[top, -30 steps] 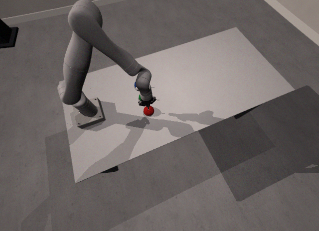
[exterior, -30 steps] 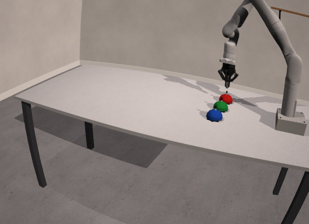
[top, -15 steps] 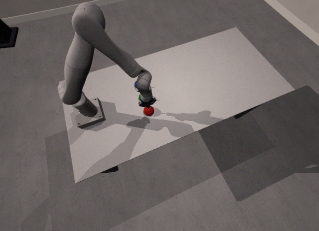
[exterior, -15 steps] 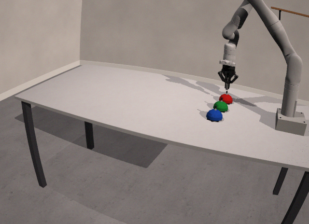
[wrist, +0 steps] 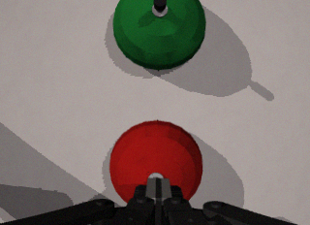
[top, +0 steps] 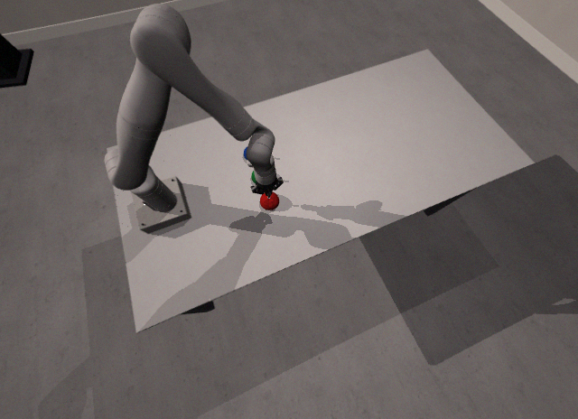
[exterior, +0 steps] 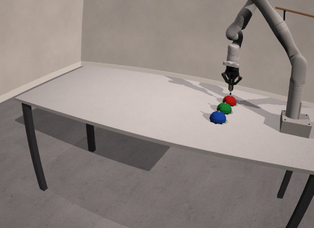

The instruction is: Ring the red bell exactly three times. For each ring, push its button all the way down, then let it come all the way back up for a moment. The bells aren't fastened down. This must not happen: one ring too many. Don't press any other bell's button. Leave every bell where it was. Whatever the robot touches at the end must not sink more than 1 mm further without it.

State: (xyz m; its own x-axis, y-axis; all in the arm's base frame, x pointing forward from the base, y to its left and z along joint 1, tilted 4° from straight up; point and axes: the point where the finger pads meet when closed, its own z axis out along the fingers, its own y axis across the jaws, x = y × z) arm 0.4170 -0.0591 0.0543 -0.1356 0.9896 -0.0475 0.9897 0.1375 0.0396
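The red bell (top: 269,201) (exterior: 230,100) (wrist: 155,159) sits on the white table (top: 396,125) (exterior: 114,99) at the end of a row of three bells. My gripper (top: 267,190) (exterior: 230,89) (wrist: 158,192) is shut and empty, pointing straight down over the red bell's button. In the side view the fingertips hang a little above the button, with a small gap showing. The green bell (exterior: 224,108) (wrist: 159,23) (top: 253,176) is beside the red one, its button standing up. The blue bell (exterior: 218,117) (top: 245,152) is beyond it, mostly hidden by the wrist from above.
The arm's base block (top: 161,209) (exterior: 295,124) stands on the table near the bells. The table's near edge (exterior: 177,145) runs in front of the bells.
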